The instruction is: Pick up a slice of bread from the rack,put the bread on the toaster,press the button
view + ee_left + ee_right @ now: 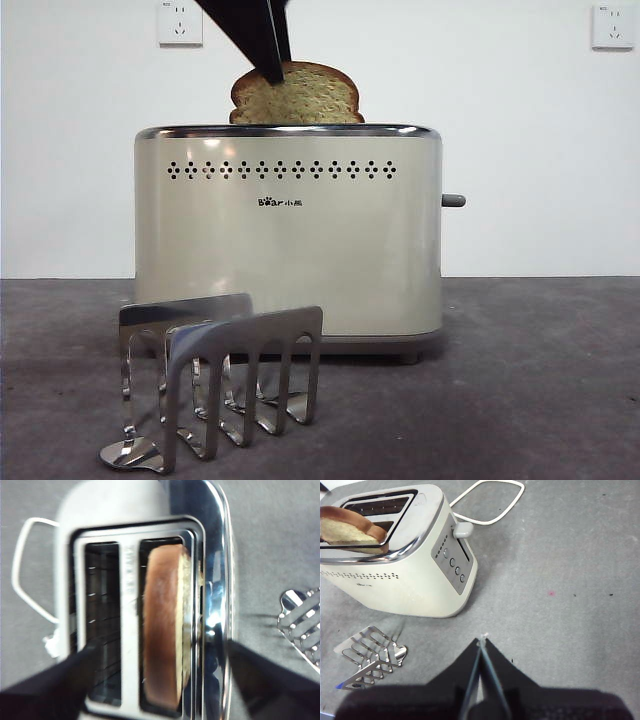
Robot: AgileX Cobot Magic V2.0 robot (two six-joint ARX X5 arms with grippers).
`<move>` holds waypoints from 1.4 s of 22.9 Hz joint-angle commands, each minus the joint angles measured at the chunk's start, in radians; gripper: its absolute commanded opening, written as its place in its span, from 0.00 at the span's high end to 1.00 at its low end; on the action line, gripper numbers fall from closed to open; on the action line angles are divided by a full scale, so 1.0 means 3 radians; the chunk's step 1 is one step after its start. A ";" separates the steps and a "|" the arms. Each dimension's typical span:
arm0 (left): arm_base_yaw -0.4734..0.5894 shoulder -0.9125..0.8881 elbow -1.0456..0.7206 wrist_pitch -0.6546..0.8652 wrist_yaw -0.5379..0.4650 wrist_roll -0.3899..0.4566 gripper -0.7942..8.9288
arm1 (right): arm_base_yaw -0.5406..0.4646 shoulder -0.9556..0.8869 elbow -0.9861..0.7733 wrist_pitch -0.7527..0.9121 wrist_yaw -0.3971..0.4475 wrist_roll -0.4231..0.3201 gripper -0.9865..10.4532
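The slice of bread [300, 95] [165, 630] [345, 527] stands upright in one slot of the cream toaster [290, 240] [129, 605] [410, 585], its domed top sticking out above the chrome rim. My left gripper [272, 68] [162, 650] hangs over that slot, open, one jaw on each side of the bread. The steel rack [215, 385] [302, 625] [370, 655] sits in front of the toaster with nothing in it. The grey button [453, 200] [463, 529] juts from the toaster's narrow side. My right gripper [482, 641] is shut, above the table off that side.
A white power cord [490, 505] [20, 570] loops on the table behind the toaster. Round control knobs [452, 562] sit below the lever. Two wall sockets [180, 22] [612, 25] are on the back wall. The toaster's other slot [102, 620] holds nothing.
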 commanded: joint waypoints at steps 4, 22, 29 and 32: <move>0.0009 -0.0608 0.0004 0.0013 0.0004 -0.0501 0.43 | 0.0001 0.0153 0.0010 0.0235 -0.0080 0.0252 0.91; 0.0008 -0.1884 -0.0031 -0.0448 0.0033 -0.3296 0.92 | -0.0001 0.2681 0.1001 0.1394 -0.1845 0.0687 0.92; 0.0006 -0.2252 -0.0563 -0.0449 0.0117 -0.3510 0.92 | -0.0001 0.3478 0.1459 0.1353 -0.2022 0.0671 0.92; 0.0006 -0.2435 -0.0865 -0.0448 0.0114 -0.3590 0.92 | -0.0001 0.3738 0.1555 0.1325 -0.2023 0.0655 0.92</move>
